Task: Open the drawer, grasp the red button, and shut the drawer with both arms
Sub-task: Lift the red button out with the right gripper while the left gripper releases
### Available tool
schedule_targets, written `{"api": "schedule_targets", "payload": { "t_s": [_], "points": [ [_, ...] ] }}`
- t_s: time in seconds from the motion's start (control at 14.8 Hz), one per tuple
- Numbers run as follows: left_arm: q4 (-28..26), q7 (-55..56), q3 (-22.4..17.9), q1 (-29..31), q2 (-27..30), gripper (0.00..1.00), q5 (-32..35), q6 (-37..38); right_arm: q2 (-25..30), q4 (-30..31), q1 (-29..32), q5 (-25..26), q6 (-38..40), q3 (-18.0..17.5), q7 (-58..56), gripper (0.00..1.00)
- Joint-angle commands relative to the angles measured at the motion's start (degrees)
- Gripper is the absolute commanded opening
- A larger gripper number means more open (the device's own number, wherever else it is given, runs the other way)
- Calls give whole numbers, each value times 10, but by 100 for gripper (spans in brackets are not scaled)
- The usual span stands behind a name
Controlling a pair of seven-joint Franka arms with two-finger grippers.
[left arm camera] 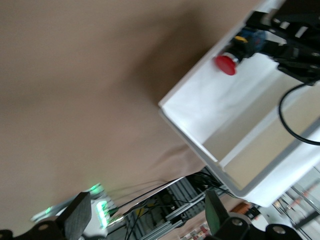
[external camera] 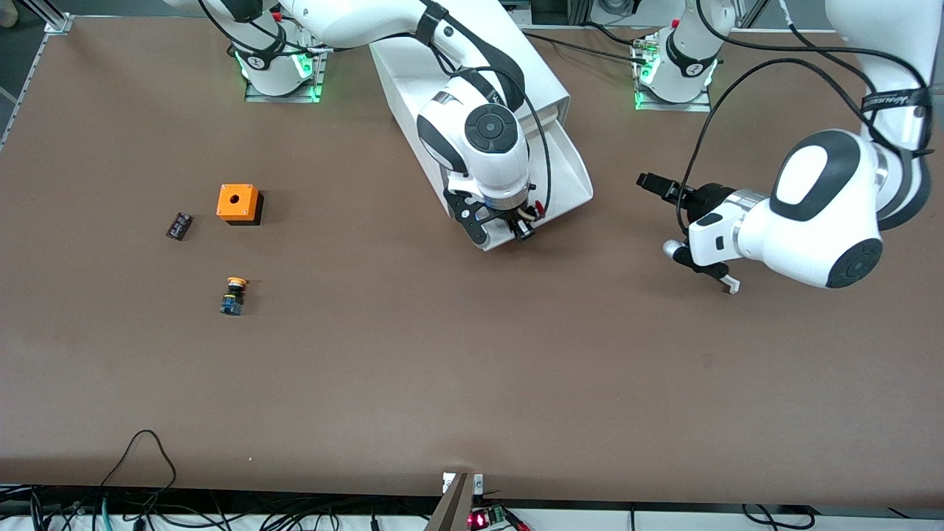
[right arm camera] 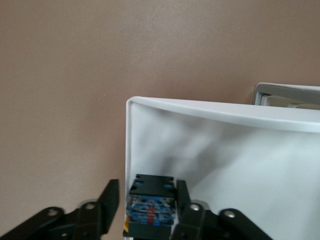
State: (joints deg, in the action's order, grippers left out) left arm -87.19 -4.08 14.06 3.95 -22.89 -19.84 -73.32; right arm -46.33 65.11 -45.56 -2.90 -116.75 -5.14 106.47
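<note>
right gripper (external camera: pixel 506 222): pinched on the red button (left arm camera: pixel 227 64) (black-and-blue body), inside the pulled-out drawer (external camera: pixel 571 164) | left gripper (external camera: pixel 704 256): held spread over bare table (external camera: pixel 472 369), at drawer's 3 o'clock

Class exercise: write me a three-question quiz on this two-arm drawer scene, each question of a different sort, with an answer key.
1. True or false: the drawer is pulled out of the cabinet.
2. The right gripper has its fingers around which thing? A) the yellow-capped button B) the red-capped button C) the orange box
3. Fill in: the left gripper waits over the bare ____, fingers open.

Key: 1 true; 2 B; 3 table.
</note>
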Motion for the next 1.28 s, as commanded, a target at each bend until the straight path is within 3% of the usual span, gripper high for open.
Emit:
{"api": "schedule_targets", "payload": {
  "t_s": [0.0, 0.4, 0.67, 0.88, 1.21],
  "points": [
    [58, 36, 3, -3, -4, 100, 70, 29, -2, -17, -3, 11, 6, 2, 6, 0],
    [135, 32, 3, -19, -4, 100, 213, 33, 26, -18, 18, 11, 21, 6, -27, 0],
    [183, 28, -3, -22, -24, 100, 254, 25, 64, -18, 76, 5, 49, 0, -168, 0],
    [175, 103, -1, -29, -30, 100, 249, -12, 69, -18, 114, 5, 71, 0, -299, 0],
    [83, 330, 9, -72, -23, 100, 212, -138, 74, -15, 187, 4, 130, 5, -510, 0]
  ]
}}
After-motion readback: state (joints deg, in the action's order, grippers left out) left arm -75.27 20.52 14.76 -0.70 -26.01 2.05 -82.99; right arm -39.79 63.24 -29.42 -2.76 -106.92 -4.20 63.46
